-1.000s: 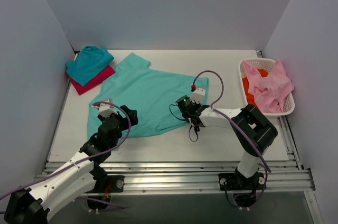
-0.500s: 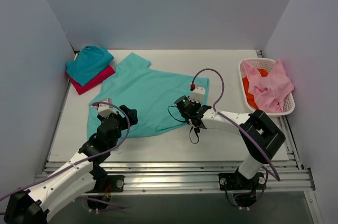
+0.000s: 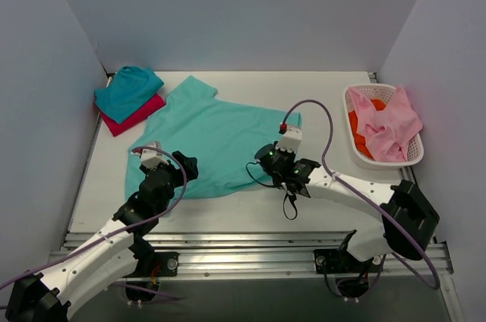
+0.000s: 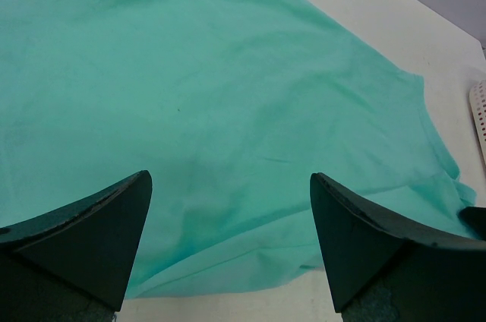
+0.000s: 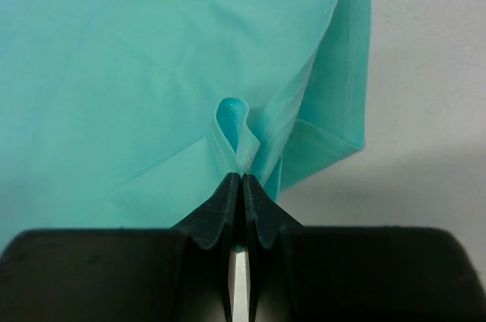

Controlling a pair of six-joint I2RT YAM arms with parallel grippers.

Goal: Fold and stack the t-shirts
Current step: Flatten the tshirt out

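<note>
A large mint-green t-shirt (image 3: pixel 216 136) lies spread on the white table (image 3: pixel 334 212). My right gripper (image 3: pixel 267 161) is shut on a pinched fold of its near right hem (image 5: pixel 241 143), the cloth bunching up between the fingertips. My left gripper (image 3: pixel 168 162) hovers open over the shirt's near left hem (image 4: pixel 228 261), with nothing between its fingers (image 4: pixel 99 223). A darker teal t-shirt (image 3: pixel 127 90) lies folded on top of a magenta-red t-shirt (image 3: pixel 135 117) at the far left corner.
A white lattice basket (image 3: pixel 370 89) at the right edge holds pink cloth (image 3: pixel 389 126) and orange cloth (image 3: pixel 357 126). Grey walls close in the table on three sides. A metal rail (image 3: pixel 243 250) runs along the near edge.
The right arm has swung its elbow out to the right and its gripper has shifted slightly toward the near right, closing fully on the hem. The left arm has not moved.
</note>
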